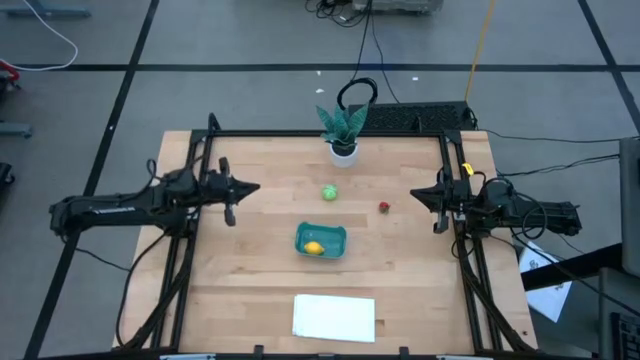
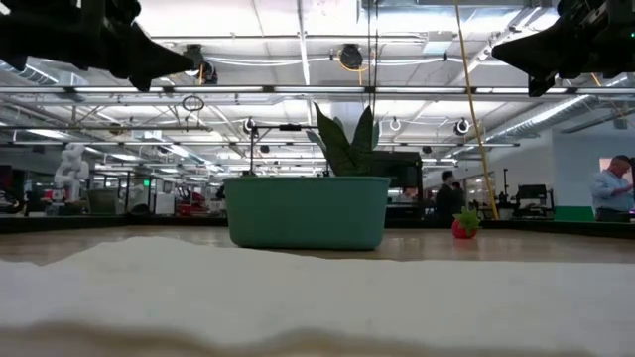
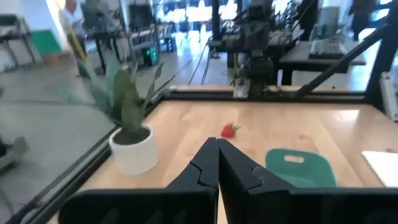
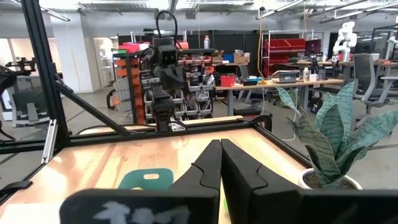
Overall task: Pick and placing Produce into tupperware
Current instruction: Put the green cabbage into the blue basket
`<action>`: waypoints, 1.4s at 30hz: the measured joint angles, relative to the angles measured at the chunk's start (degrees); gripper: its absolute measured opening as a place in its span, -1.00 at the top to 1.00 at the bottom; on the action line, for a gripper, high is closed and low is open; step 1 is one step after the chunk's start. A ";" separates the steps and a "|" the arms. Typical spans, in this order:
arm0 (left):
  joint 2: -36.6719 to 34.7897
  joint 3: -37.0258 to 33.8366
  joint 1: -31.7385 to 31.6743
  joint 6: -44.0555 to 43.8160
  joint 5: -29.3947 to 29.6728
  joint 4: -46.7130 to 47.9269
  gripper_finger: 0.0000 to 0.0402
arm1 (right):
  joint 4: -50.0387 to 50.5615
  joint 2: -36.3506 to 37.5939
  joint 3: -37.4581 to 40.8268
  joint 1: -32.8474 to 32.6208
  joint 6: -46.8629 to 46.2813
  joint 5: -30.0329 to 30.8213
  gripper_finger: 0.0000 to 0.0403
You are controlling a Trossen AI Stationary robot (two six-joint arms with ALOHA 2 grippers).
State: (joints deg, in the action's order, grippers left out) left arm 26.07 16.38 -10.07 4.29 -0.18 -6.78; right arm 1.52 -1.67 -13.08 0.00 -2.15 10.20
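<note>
The teal tupperware (image 1: 320, 241) stands on the wooden table's middle, with the yellow lemon piece (image 1: 314, 248) inside it. The round green piece (image 1: 329, 192) lies on the table beyond the tub. The small red piece (image 1: 384, 207) lies to the tub's far right; it also shows in the low view (image 2: 463, 226) and the left wrist view (image 3: 229, 130). My left gripper (image 1: 256, 188) hovers shut and empty above the table's left side. My right gripper (image 1: 414, 195) hovers shut and empty above the right side, right of the red piece.
A leafy plant in a white pot (image 1: 343, 135) stands at the table's far middle. A flat white sheet (image 1: 334, 317) lies near the front edge. A dark metal frame (image 1: 330, 132) runs along the table's far and side edges. People show in the room behind.
</note>
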 joint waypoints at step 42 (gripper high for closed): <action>-8.14 -9.26 10.61 3.50 2.75 -1.47 0.95 | 0.50 0.00 0.00 -0.01 0.10 0.00 1.00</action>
State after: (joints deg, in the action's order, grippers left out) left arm 17.93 7.11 0.54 7.79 2.57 -8.25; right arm 2.02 -1.67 -13.08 -0.01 -2.06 10.20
